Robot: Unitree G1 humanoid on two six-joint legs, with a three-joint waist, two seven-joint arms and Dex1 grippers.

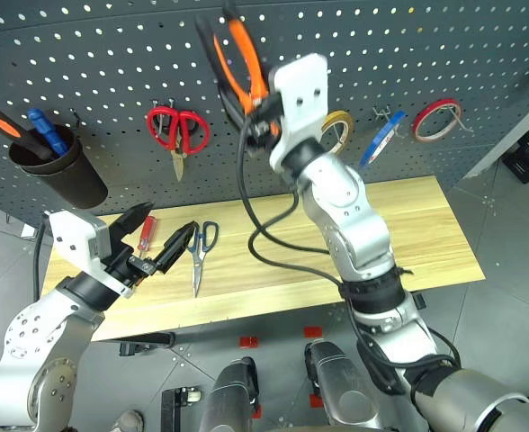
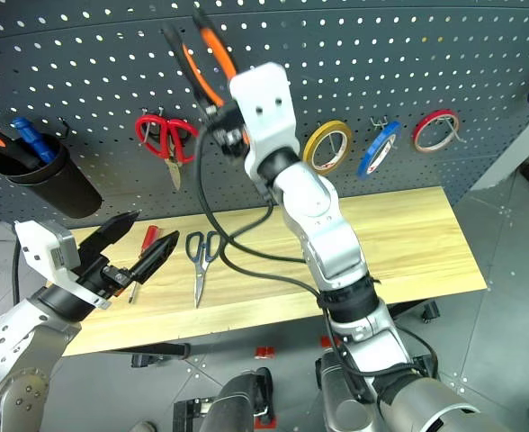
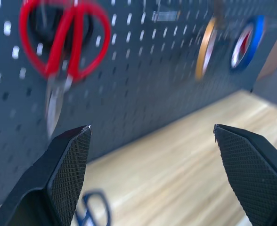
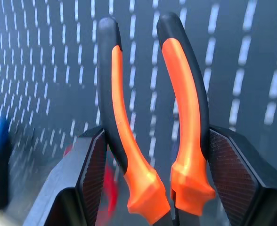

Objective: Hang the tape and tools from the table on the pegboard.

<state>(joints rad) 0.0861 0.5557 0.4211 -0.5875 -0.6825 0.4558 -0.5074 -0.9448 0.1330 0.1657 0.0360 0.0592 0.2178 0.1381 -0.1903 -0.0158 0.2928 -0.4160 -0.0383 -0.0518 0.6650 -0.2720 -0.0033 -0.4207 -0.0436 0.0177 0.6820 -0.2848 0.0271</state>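
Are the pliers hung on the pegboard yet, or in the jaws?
In the jaws: the right gripper clamps the pliers, handles up, before the pegboard.

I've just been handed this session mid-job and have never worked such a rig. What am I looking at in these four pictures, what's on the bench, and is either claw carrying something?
It is a two-armed humanoid robot. The two wide pictures come from its head, looking down over the arms; the two close ones come from cameras on each wrist, looking along the black fingers.

The right gripper holds the orange-and-black-handled pliers, handles up, raised before the dark grey perforated pegboard. The left gripper is open and empty, hovering above the pale wood-grain table.

On the table lie the dark-blue-handled steel scissors and the small red-handled screwdriver. The thin blue tape roll hangs on the pegboard between a yellow tape roll and a red tape roll, with red-handled scissors further left.
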